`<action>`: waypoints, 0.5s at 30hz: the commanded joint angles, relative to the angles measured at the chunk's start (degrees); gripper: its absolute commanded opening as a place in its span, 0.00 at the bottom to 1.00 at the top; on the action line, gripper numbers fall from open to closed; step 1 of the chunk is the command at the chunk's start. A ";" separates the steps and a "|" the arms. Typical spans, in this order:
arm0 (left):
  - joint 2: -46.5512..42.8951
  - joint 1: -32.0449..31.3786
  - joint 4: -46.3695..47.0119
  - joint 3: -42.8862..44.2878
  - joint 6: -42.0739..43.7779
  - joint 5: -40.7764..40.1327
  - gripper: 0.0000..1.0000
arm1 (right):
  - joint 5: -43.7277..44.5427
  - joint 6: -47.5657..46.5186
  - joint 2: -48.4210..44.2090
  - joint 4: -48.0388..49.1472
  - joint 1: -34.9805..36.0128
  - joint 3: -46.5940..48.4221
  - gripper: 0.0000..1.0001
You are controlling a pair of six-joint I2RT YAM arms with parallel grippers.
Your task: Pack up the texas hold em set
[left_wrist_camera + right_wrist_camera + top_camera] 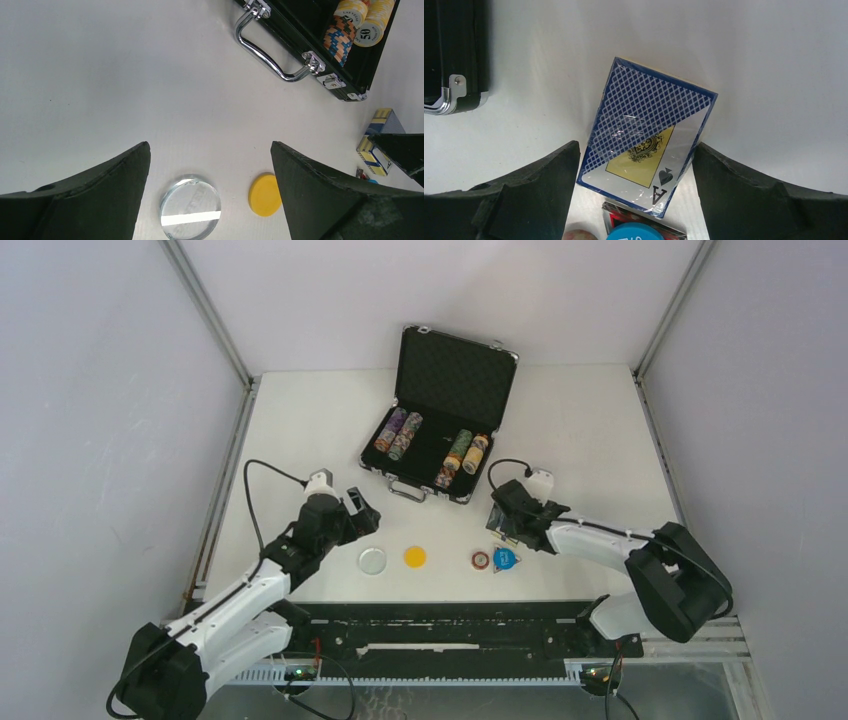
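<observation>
The black briefcase [455,375] lies open at the back middle of the table, with rolls of poker chips [398,433] in its tray. A clear token [372,560], a yellow token [415,556], a red token [481,559] and a blue token [505,558] lie in a row near the front. My left gripper [362,512] is open above the clear token [190,207] and the yellow token [265,194]. My right gripper [635,146] is open, with its fingers on either side of the blue card deck [649,135], which lies flat on the table.
The briefcase's silver handle [272,55] points toward the left gripper. A briefcase corner [454,95] shows at the left of the right wrist view. A small three-cornered plate with red on it lies under the blue token [644,232]. Grey walls stand on both sides of the table.
</observation>
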 commanded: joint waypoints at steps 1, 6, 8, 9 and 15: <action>0.21 0.28 2.38 3.38 -0.39 1.25 0.95 | 2.42 1.74 2.10 -2.02 1.55 3.02 0.89; 0.23 0.28 2.99 3.25 -0.47 1.92 0.94 | 3.42 0.32 3.15 -1.58 2.15 3.39 0.90; 0.55 0.28 3.12 3.22 -0.48 2.24 0.94 | 4.17 -0.57 4.27 -1.32 2.16 4.12 0.90; 0.68 0.28 3.17 3.24 -0.47 2.29 0.95 | 4.99 -1.39 4.90 -1.06 2.16 4.60 0.90; 1.11 0.28 3.42 3.26 -0.40 2.98 0.95 | 6.86 -6.49 5.84 -1.35 -0.13 8.99 0.86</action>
